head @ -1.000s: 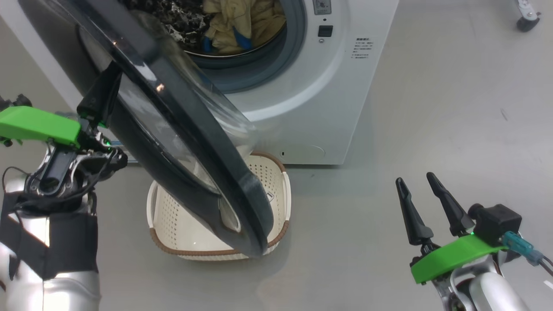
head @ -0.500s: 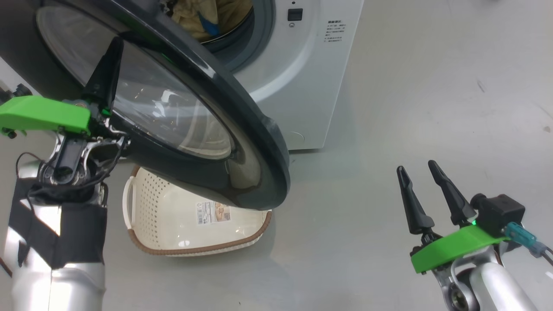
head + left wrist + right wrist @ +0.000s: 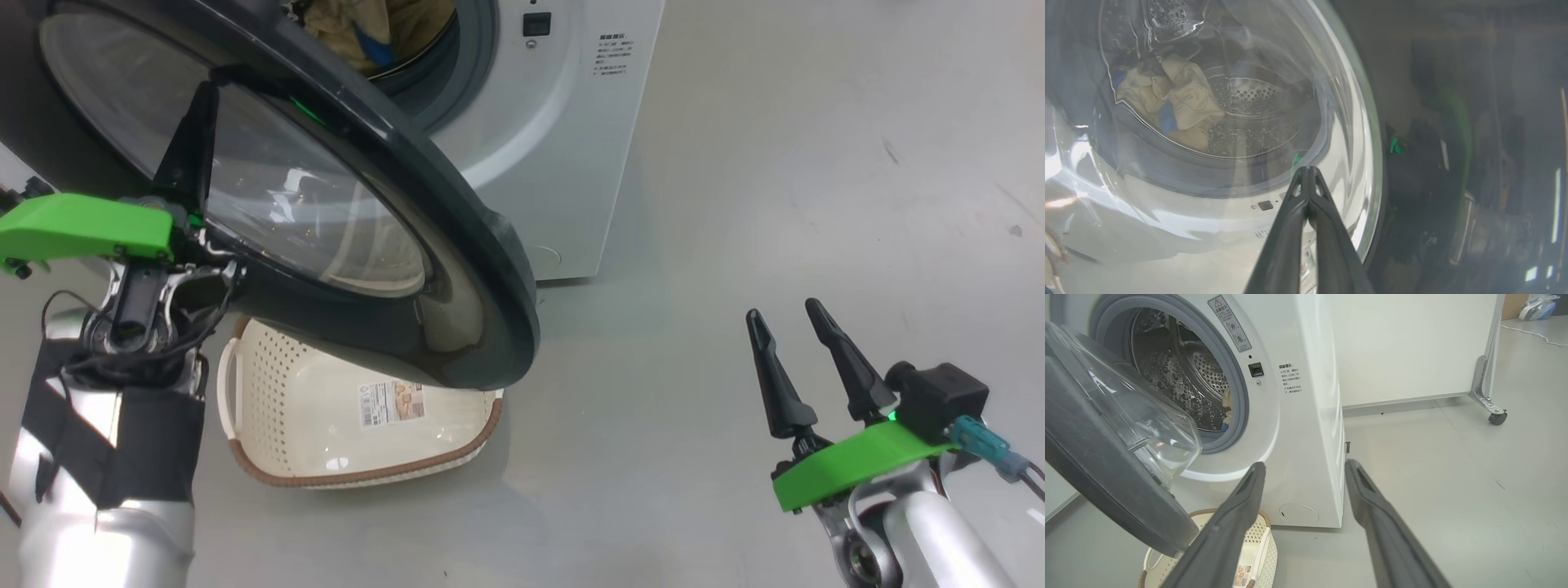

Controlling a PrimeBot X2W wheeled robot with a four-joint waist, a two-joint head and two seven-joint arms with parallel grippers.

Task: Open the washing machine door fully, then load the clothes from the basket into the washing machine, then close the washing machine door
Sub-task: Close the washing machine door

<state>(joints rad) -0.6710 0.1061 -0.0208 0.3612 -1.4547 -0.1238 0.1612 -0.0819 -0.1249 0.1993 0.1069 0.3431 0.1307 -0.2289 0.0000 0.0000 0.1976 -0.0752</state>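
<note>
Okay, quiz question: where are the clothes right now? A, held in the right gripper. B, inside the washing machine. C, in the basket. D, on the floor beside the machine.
B: the clothes lie inside the washing machine, past its open door, while the floor of the basket is bare apart from its label sticker.

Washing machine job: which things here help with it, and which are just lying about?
For the job:
washing machine
door
clothes
basket
left hand

Just lying about:
white board on wheels
cable on the floor
</note>
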